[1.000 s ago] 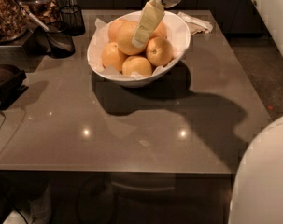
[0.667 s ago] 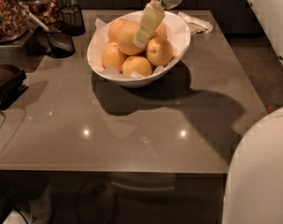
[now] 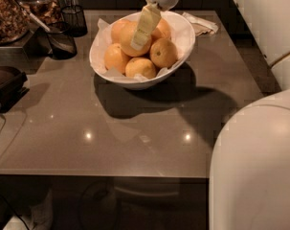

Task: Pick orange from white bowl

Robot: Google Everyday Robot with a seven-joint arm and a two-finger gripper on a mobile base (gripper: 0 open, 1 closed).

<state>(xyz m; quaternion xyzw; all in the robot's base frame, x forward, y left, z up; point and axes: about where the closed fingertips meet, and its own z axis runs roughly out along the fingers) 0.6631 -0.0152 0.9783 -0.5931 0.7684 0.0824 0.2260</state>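
Note:
The white bowl (image 3: 183,42), lined with white paper, stands at the back middle of the grey table and holds several round fruits. The orange (image 3: 128,41) is the largest and palest one, lying on top of the pile toward the left. My gripper (image 3: 139,43) comes down from the top edge of the view; its white head is above the bowl's far rim and its pale yellow end lies against the front of the orange. Smaller, deeper-orange fruits (image 3: 163,52) sit around and below it.
Two dark mesh cups (image 3: 61,40) stand left of the bowl, next to a tray of brown dried food (image 3: 8,13). A crumpled napkin (image 3: 202,25) lies behind the bowl on the right. A dark device (image 3: 5,83) sits at the left edge. My white body (image 3: 259,166) fills the lower right.
The gripper stays on the orange, its end a touch lower. My white body at the lower right takes up more of the view.

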